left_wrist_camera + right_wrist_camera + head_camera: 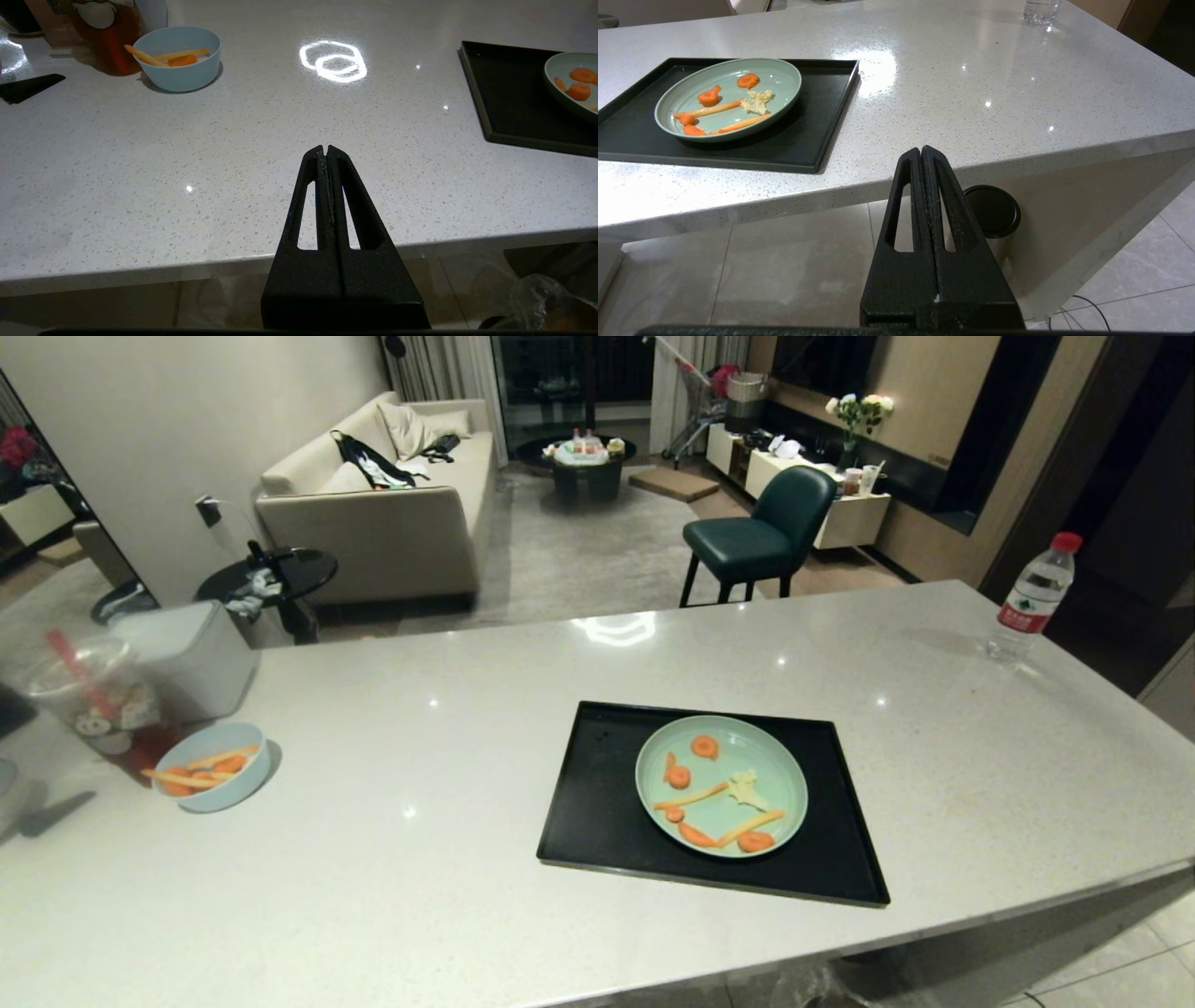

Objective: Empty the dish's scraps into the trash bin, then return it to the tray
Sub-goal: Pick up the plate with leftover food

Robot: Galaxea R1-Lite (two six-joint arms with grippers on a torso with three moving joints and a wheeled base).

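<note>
Head view, left to right: a light-blue bowl [213, 767] of carrot sticks sits well apart from the flat black tray [597, 803], where the mint-green dish [775, 761] rests right of centre with its scraps [705, 795] spread out (nothing tipped yet). Both arms look parked off the glossy speckled counter [448, 728]: left gripper [327, 150] and right gripper [922, 150] have jaws pressed together, empty. Crinkly liner of the trash bin [542, 298] shows below the counter edge.
</note>
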